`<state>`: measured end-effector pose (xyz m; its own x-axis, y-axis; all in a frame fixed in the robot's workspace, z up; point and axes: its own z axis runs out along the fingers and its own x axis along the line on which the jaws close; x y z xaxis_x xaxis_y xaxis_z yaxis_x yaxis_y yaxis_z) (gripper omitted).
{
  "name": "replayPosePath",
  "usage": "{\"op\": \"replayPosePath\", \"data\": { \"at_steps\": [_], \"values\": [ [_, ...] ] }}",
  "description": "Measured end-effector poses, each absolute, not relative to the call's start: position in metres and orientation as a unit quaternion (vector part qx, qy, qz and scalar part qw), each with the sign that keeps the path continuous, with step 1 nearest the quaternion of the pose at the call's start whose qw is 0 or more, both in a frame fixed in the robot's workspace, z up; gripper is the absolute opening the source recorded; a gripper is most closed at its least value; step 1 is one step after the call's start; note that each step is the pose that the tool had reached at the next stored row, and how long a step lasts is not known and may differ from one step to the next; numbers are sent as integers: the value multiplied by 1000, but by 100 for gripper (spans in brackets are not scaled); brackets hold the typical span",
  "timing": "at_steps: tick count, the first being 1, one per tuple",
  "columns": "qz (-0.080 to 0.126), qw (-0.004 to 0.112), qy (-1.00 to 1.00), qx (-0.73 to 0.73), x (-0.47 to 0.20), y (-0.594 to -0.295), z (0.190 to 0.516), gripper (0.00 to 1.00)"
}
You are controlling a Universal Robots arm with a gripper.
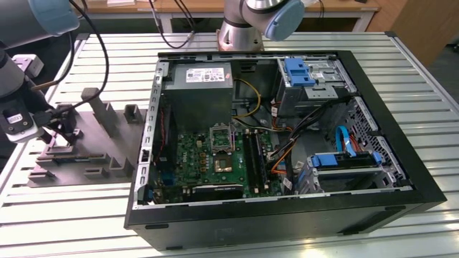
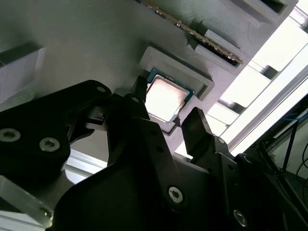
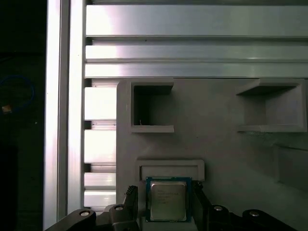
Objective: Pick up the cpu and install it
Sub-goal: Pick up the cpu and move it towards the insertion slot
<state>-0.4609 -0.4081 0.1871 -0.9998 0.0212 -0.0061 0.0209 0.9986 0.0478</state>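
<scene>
**End effector straddles the cpu in its tray pocket**

The counter (image 1: 423, 59) is ribbed aluminium, with pale slats running across the exterior view. On it lies a black computer case (image 1: 287, 226) with its side open, a boxy steel shell holding blue plastic drive clips and bundled cables. On the case floor sits the green circuit board (image 1: 197, 156), studded with small parts and carrying a square metal-framed socket (image 1: 221, 137). To the exterior view's left of the case sits the grey tray (image 1: 86, 156), a matte moulded slab with upright blocks and boxy pockets. The arm (image 1: 14, 80), smooth grey tubing with blue joint caps, reaches down over that tray.

In the first wrist view the cpu (image 3: 167, 199) lies flat in a shallow framed pocket of the tray. It is a thin square with a dull silvery metal lid and a narrow blue-green rim. The end effector (image 3: 165, 190) has its black angular fingers (image 2: 197, 127) to either side of the chip. Whether they touch its edges I cannot tell.
</scene>
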Motion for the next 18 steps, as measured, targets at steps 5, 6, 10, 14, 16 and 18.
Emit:
{"op": "replayPosePath", "data": {
  "at_steps": [5, 6, 10, 14, 16, 18],
  "values": [
    [23, 3, 1000, 11, -461, -408, 186, 56],
    [22, 3, 1000, 11, -461, -408, 186, 56],
    [21, 3, 1000, 11, -461, -408, 185, 56],
    [21, 3, 1000, 12, -461, -408, 184, 56],
    [20, 3, 1000, 12, -461, -408, 183, 56],
    [20, 3, 1000, 12, -461, -408, 183, 56]
  ]
}}
